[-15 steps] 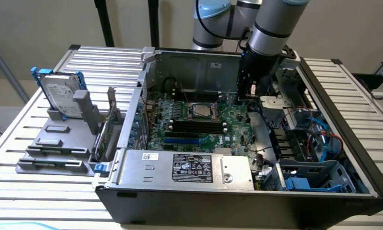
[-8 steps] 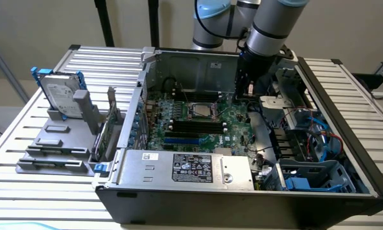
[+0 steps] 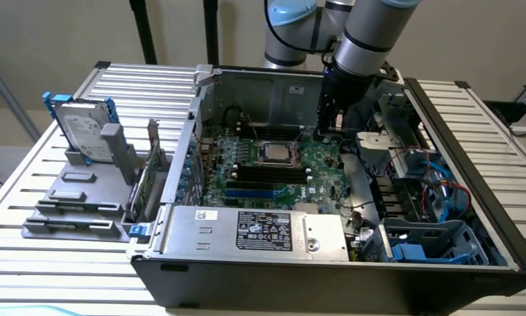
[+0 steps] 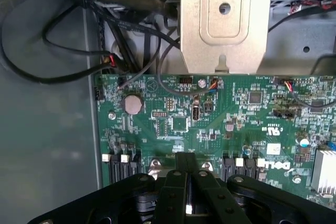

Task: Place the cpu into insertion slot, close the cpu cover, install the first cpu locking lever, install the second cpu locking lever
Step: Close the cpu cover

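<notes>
Entry: gripper (image 3: pixel 332 131), fingers (image 4: pixel 176 195) pressed together with nothing seen between them, hung low inside the open computer case (image 3: pixel 333 276), over the motherboard (image 3: pixel 320 164), upper centre of the exterior frame. The insertion slot (image 3: pixel 259 153) lay at the frame's centre, toward the exterior view's left of the gripper and lower in the frame, near it but apart. Slot contents: a pale square, judged to be the cpu (image 3: pixel 276 153), seated inside the silvery rim. Whether the cpu cover was down could not be told. Memory sticks (image 3: pixel 267 174) sat just below the slot. A rack (image 3: pixel 70 197) at the frame's left held a hard drive (image 3: pixel 80 128).
</notes>
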`<act>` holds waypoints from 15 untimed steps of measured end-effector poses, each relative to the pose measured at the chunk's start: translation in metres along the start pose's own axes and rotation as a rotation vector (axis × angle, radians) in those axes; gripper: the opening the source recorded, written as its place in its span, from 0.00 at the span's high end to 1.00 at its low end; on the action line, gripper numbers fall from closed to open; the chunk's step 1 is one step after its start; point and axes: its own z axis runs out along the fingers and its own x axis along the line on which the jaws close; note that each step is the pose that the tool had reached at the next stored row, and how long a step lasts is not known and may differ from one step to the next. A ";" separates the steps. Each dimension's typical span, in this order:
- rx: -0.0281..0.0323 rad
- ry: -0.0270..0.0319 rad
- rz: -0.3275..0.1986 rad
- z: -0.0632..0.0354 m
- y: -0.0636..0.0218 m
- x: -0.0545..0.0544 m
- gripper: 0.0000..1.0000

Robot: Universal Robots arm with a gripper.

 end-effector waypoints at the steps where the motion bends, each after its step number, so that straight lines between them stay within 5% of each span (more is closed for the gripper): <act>1: 0.0008 -0.0001 0.000 0.0001 -0.0028 0.000 0.89; 8: 0.0046 -0.0002 0.000 0.0022 -0.0270 -0.001 0.89; 15: 0.0170 0.0012 0.001 0.0042 -0.0460 -0.003 0.89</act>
